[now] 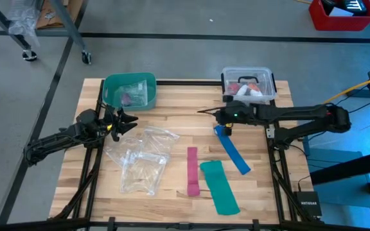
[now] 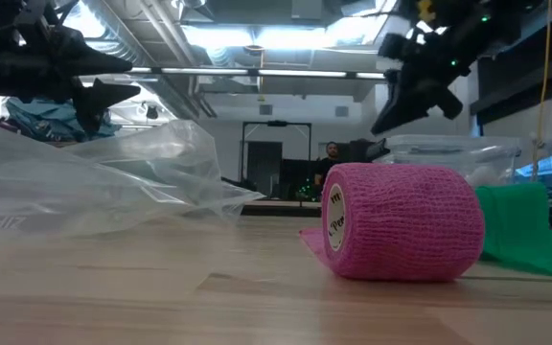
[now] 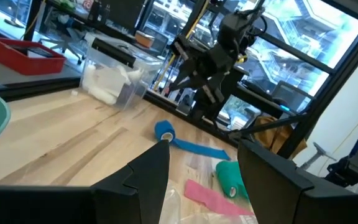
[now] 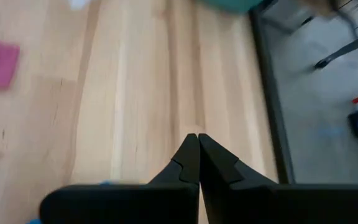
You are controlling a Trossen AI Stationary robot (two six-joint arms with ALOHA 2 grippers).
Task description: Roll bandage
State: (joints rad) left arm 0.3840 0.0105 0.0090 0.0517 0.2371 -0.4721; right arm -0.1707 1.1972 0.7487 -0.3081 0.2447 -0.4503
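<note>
The bright blue bandage lies on the wooden table, right of centre. Its far end is wound into a small roll [image 1: 222,131], and the rest is a flat strip [image 1: 237,157] running toward the near right. It also shows in the left wrist view [image 3: 165,130]. My right gripper [image 1: 216,114] is shut and empty [image 4: 197,138]. It hangs above the table, just to the far left of the roll. My left gripper [image 1: 126,122] is open and empty [image 3: 204,158], above the table's left side and pointing toward the bandage.
A pink strip with a rolled end [image 1: 193,171] and a wider teal-green strip [image 1: 219,186] lie near the front. Clear plastic bags [image 1: 141,157] lie left of centre. A teal bin [image 1: 130,90] and a clear lidded box [image 1: 248,85] stand at the far edge.
</note>
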